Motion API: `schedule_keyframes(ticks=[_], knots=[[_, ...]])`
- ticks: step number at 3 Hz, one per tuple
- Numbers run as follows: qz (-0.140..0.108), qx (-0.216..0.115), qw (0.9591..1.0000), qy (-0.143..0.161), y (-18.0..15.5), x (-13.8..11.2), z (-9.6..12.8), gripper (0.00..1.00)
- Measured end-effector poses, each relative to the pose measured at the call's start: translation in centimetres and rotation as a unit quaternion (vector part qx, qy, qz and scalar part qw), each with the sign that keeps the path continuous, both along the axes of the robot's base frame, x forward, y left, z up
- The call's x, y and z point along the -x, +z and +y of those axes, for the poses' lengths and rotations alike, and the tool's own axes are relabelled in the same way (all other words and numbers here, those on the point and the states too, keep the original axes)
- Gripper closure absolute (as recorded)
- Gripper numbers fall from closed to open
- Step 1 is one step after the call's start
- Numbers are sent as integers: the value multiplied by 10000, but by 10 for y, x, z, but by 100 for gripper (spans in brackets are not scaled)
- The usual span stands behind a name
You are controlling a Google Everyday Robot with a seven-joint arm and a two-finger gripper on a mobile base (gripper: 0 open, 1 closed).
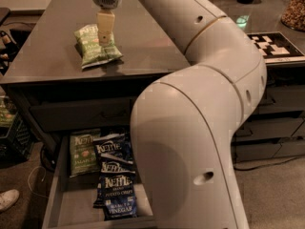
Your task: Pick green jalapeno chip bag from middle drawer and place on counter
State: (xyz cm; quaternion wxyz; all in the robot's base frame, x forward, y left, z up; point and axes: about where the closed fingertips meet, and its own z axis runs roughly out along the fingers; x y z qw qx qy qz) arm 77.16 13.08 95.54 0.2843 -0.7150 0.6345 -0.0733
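The green jalapeno chip bag (93, 51) lies on the counter (147, 42), near its front edge. My gripper (105, 35) hangs at a tilt over the bag, its tip at the bag's upper middle. Below, the middle drawer (53, 194) is pulled open. It holds a flatter green Kettle bag (84, 151) and several dark blue Kettle bags (116, 175). My big white arm (200, 128) hides the drawer's right side.
A black-and-white checkered marker (274, 44) lies on the counter at the right. Narrower grey drawers (276, 128) stand to the right. A dark crate (9, 128) and a white shoe (7, 199) are on the floor at the left.
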Motion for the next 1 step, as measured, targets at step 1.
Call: schedule_keyframes(ticks=[1], knots=[[0,0,10000,0,0,0,0,0]])
